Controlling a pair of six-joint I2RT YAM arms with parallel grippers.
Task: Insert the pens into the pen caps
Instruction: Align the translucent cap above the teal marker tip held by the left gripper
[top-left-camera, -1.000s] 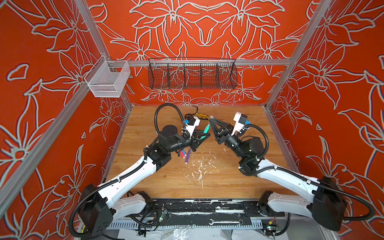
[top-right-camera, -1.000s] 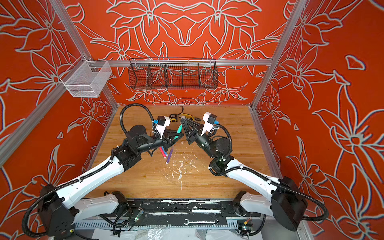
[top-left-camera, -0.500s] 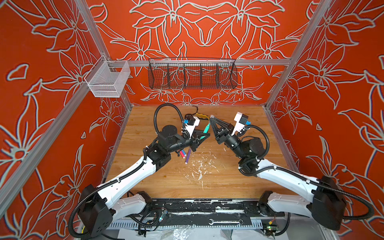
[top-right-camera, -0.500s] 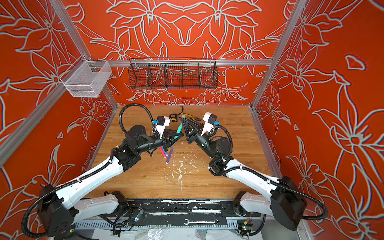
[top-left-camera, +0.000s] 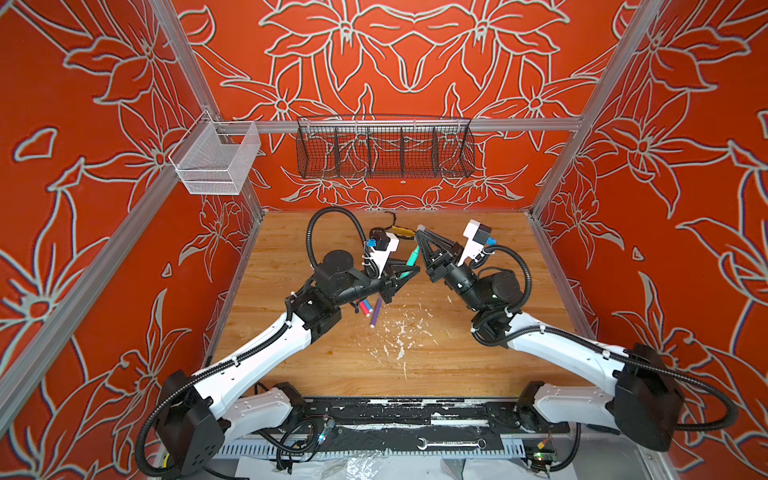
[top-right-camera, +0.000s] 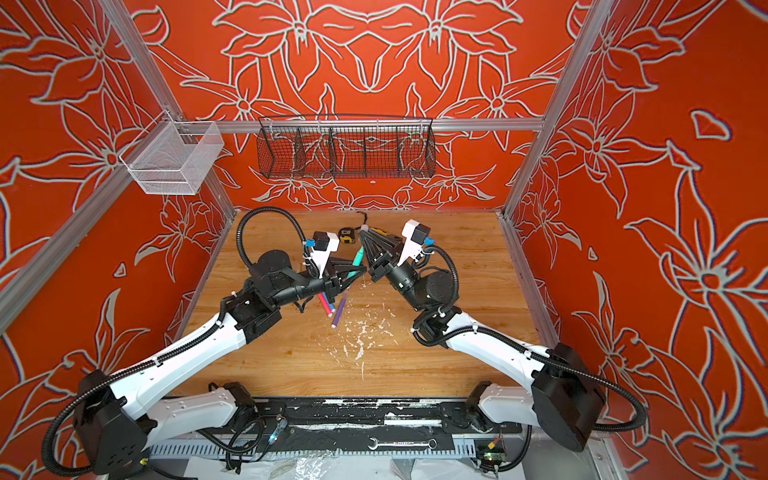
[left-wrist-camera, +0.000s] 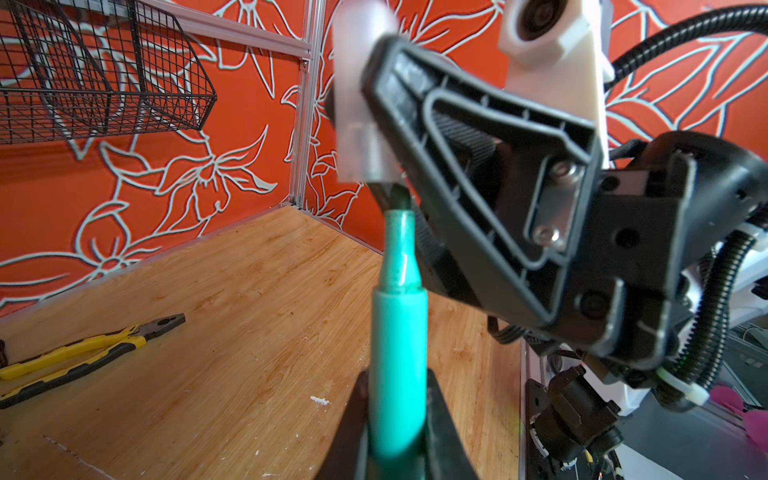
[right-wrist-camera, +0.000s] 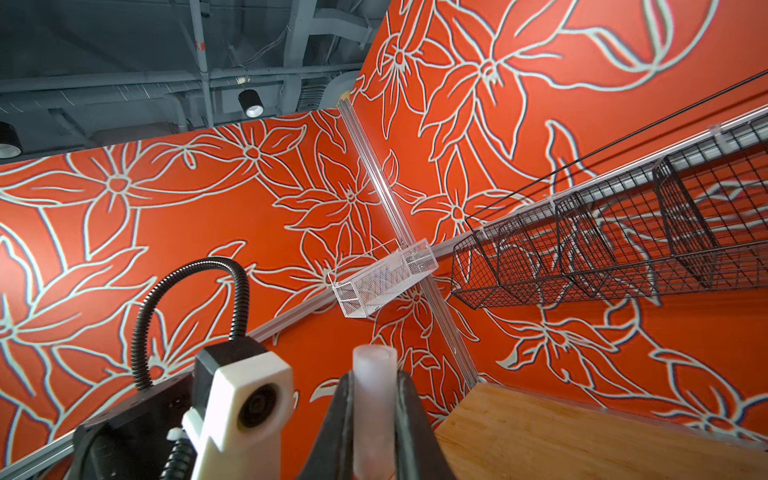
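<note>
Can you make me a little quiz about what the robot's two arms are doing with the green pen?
1. True or false: the left gripper holds the slim green marker pen.
2. What does the right gripper pinch? A: a metal spoon. B: a small clear plastic cap. C: a rubber duck.
3. Is the green pen's dark tip inside the cap yet?

Key: 1 true. 2 B. 3 No, the tip sits just outside the cap's opening.
</note>
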